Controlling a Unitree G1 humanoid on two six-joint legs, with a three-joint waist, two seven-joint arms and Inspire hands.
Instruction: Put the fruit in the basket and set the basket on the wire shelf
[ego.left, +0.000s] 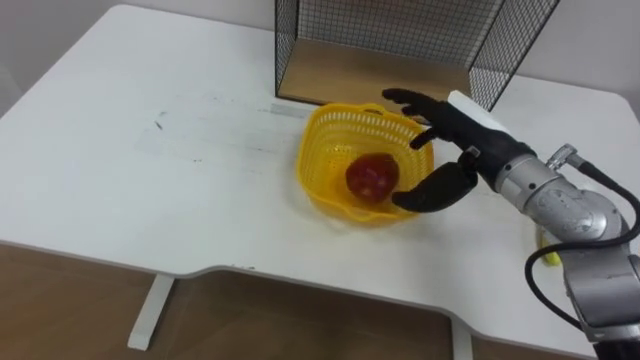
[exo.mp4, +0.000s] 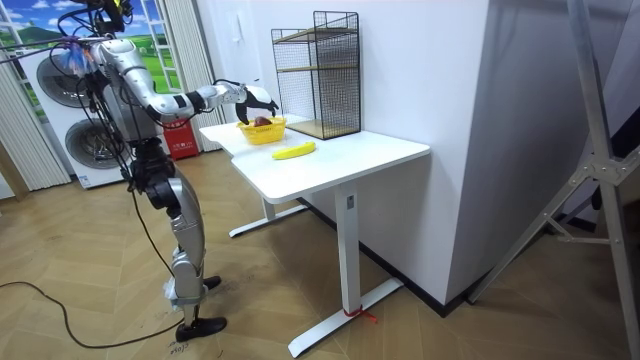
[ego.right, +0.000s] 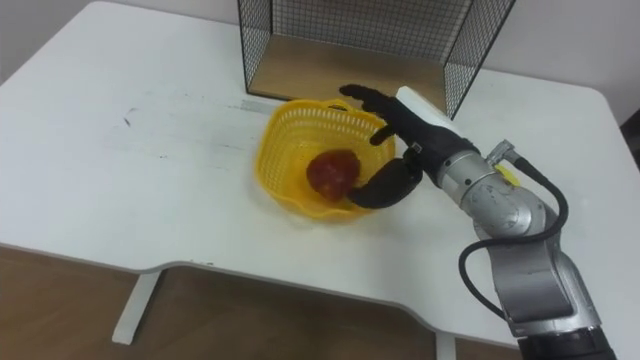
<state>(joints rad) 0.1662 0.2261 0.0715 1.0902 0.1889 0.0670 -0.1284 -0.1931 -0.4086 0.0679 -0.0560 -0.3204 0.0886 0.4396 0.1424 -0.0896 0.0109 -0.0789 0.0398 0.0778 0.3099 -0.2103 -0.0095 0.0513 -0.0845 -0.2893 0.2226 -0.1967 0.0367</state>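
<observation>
A yellow mesh basket (ego.left: 322, 135) sits on the white table (ego.left: 150, 170), just in front of the wire shelf (ego.left: 400, 35). Inside it lies a red apple (ego.left: 372, 177). My right hand (ego.left: 462, 132) hovers open at the basket's right rim, with its fingers spread over the far edge and the thumb low by the near right side. It holds nothing. A banana (exo.mp4: 294, 151) lies on the table to my right of the basket, and its tip (ego.left: 541, 257) peeks out behind my right forearm.
The wire shelf (exo.mp4: 320, 70) is a tall black cage with a wooden bottom board, standing at the table's back edge against the wall. I stand at the table's long front edge. Washing machines (exo.mp4: 70, 120) are behind me.
</observation>
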